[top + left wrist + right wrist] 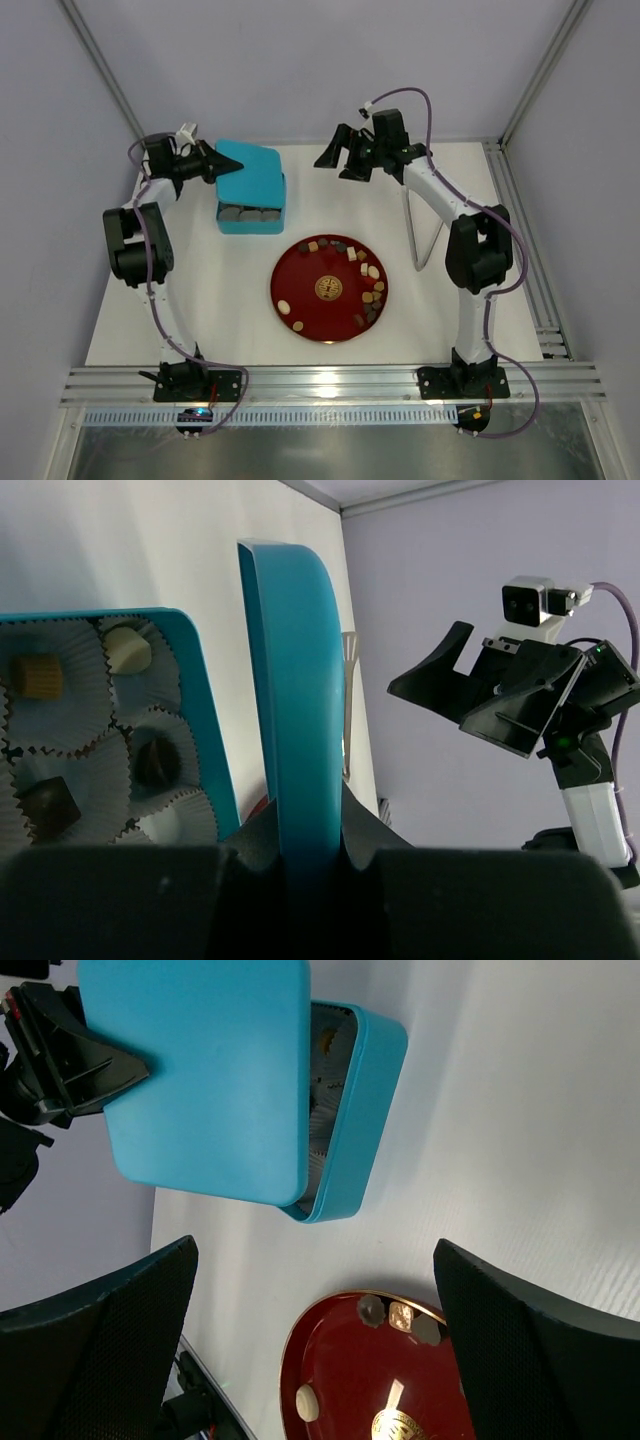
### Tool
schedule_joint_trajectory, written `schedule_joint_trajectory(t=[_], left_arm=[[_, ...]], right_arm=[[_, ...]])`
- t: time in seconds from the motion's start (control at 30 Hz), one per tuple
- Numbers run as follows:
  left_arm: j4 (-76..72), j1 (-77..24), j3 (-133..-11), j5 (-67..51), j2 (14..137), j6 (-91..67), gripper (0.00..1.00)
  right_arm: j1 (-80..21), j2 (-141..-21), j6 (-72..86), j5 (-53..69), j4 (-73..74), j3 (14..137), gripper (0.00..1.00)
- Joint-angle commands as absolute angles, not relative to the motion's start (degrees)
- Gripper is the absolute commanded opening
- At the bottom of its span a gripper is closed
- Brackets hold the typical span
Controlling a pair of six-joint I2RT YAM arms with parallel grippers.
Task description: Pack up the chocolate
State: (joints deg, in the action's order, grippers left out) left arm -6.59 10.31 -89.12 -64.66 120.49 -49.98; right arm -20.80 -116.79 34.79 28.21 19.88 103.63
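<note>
L claw (310,855) is clamped on the edge of the teal lid (295,700), jaws nearly together w/ just the thin lid between them, holding it raised and tilted over the far part of the open box (250,225). R claw (340,163) hangs w/ jaws wide apart above the table (200,300) beyond the plate (300,290), gripping and touching nothing. Chocolate (372,275): most pcs lie round the plate's rim, a few sit in paper cups (60,710) inside the box (clearest from the left wrist).
</note>
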Motion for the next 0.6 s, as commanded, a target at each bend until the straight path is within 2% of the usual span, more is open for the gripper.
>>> schedule_joint_trajectory(t=[0.0, 0.2, 0.57], left_arm=[[-16.9, 11.6, -90.8, -71.2, 122.8, -57.3, 0.06], [-28.4, 14.2, -90.7, -72.8, 126.2, -67.9, 0.07], [-35.2, 14.2, -91.2, -74.5, 131.7, -75.0, 0.12]], right_arm=[[-22.3, -117.2, 33.6, 28.2, 16.0, 107.0, 1.0], [-24.1, -119.9, 33.5, 28.0, 16.8, 110.3, 1.0], [-25.9, -126.0, 33.4, 27.2, 18.0, 116.1, 1.0]])
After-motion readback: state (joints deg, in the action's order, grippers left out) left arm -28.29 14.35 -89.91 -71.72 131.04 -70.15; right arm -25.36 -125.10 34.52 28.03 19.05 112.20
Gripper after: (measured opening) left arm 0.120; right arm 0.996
